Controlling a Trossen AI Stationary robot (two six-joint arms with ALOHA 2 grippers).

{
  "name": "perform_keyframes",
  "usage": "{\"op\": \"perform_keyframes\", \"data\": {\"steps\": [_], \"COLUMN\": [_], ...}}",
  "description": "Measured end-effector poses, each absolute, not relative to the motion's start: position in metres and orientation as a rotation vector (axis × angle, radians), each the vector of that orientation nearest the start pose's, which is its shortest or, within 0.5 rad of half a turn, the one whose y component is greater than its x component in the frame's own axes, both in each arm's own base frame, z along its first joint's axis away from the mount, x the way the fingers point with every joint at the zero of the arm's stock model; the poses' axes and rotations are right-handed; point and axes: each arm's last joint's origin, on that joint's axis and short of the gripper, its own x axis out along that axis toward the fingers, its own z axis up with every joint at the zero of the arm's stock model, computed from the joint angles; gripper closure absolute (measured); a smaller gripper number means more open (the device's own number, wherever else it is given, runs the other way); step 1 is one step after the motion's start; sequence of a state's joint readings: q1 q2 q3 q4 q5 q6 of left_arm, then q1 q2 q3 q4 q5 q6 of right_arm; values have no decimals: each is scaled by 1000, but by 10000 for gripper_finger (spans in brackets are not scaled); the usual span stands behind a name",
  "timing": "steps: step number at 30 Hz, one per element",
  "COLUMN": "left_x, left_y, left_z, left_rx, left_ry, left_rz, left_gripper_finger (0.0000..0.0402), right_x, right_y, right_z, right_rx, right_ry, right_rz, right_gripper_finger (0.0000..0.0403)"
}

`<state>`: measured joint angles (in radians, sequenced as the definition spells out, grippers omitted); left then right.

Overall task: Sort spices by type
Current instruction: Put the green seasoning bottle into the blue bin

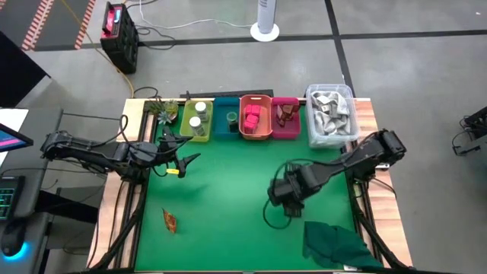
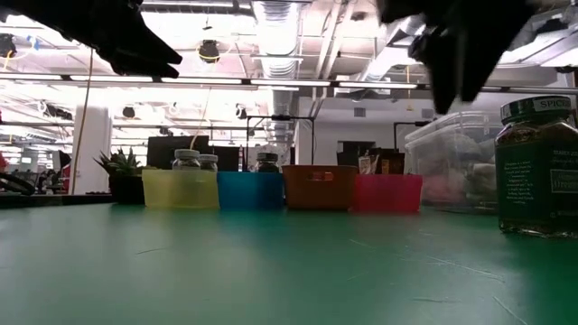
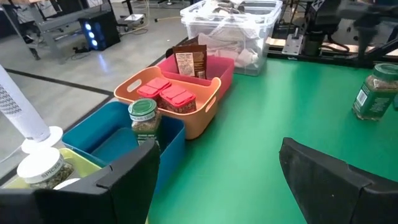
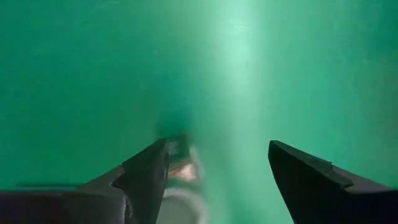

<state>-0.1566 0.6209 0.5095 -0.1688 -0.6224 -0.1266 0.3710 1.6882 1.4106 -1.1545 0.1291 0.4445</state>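
Overhead, the right gripper (image 1: 282,199) hangs with its fingers spread and empty directly above a round green-capped spice jar (image 1: 272,220) on the green mat (image 1: 228,183), well in front of the orange bin (image 1: 256,134), while the left gripper (image 1: 177,157), also spread and empty, waits just before the yellow-green bin (image 1: 196,135). From table level the jar (image 2: 535,167) stands upright and alone, so an off-centre descent could tip it. The right wrist view shows it (image 4: 180,160) nearer one finger (image 4: 144,171), which might knock it.

Matt green cloth mat (image 1: 228,183), glossy coloured plastic bins (image 3: 186,118), a translucent plastic tub (image 1: 332,114), wooden table edges (image 1: 367,114).
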Motion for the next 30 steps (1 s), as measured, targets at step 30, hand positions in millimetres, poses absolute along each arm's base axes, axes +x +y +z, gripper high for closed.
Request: {"op": "perform_keyframes", "data": {"steps": [30], "left_x": [144], "left_y": [-6], "left_z": [266], "left_rx": [-26], "left_ry": [213], "left_rz": [481], "left_gripper_finger": [84], "right_x": [257], "right_y": [145], "right_z": [205], "right_rx": [-37], "right_ry": [1504], "right_rz": [-176], "right_gripper_finger": [61]}}
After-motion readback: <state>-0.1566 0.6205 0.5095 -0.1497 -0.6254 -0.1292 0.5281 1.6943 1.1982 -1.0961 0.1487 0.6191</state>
